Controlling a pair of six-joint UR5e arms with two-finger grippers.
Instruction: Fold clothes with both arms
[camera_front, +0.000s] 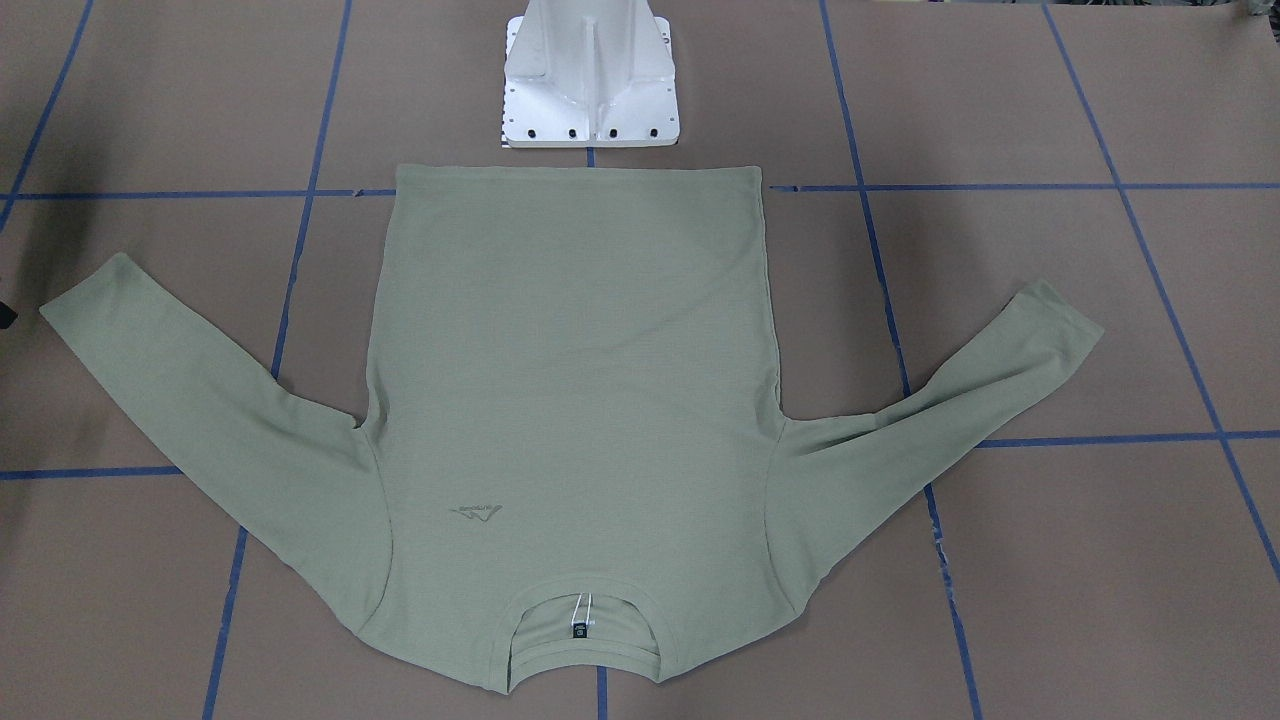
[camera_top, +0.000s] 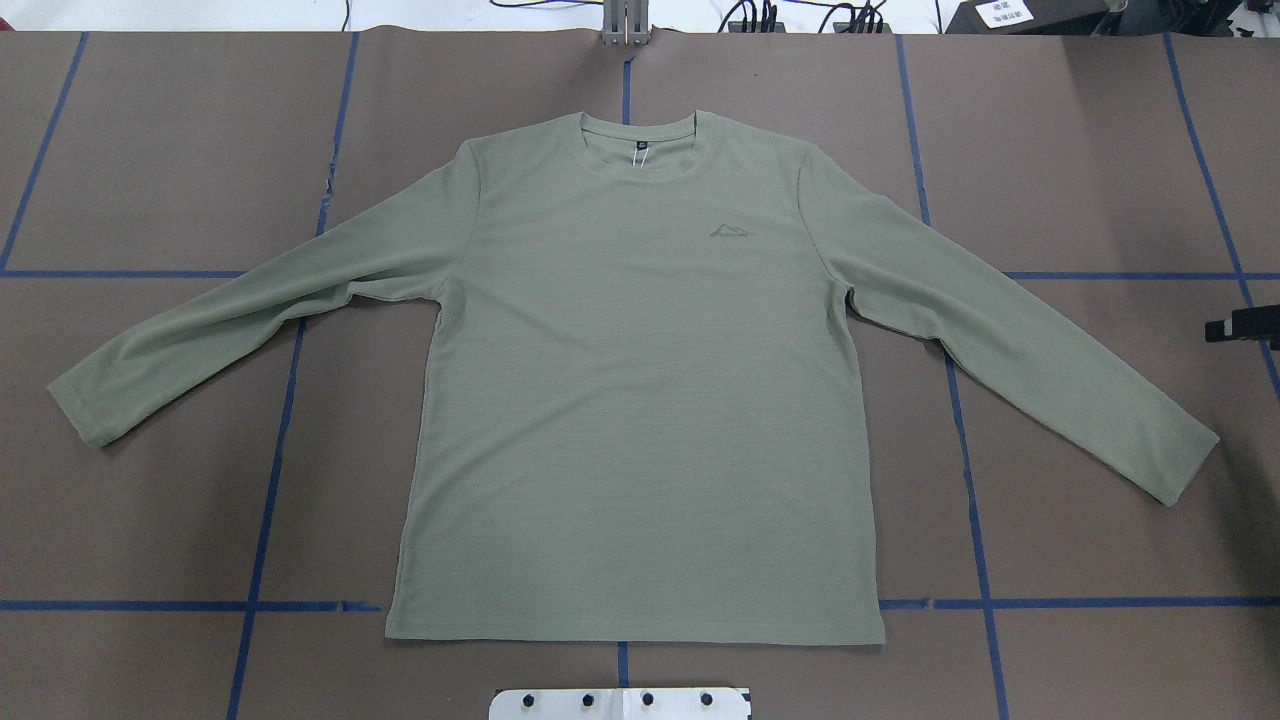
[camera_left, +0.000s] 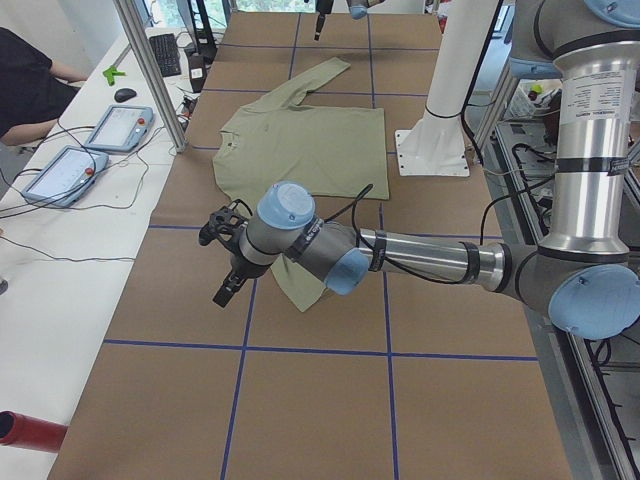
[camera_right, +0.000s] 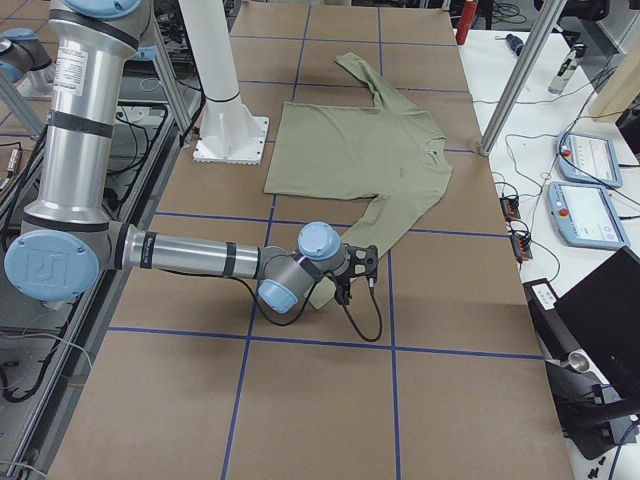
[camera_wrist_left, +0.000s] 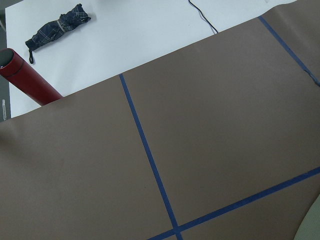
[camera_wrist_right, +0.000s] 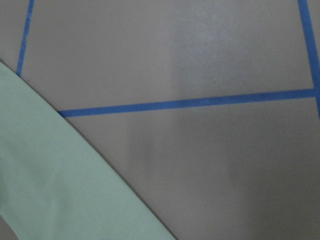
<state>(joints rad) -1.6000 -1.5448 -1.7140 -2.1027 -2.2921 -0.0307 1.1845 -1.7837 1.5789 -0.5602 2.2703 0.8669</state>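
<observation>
Pale green long-sleeved shirt (camera_top: 640, 400) spread flat and face up on a brown paper-covered table (camera_top: 150, 150), collar toward the far edge, hem close to the white base (camera_top: 620, 703), both sleeves angled outward. No fold made yet.

Left gripper (camera_left: 222, 292) hanging high over bare table, apparently touching no cloth. Fingers spread wide. Right gripper (camera_right: 348, 285) lower, just beside the right cuff (camera_top: 1185, 465), apparently not on the cloth. Finger spacing there also wide.

Probably the opening step: taking hold of each sleeve end. To do it well:
- Bring both grippers over the cuffs at the same pace and come straight down.
- Pinch only the sleeve's two layers, not the paper beneath.
- Lift just enough to clear the table, then carry each sleeve inward across the chest, keeping the body flat and unwrinkled.
- Avoid dragging, since light knit likely to slide and bunch.
</observation>
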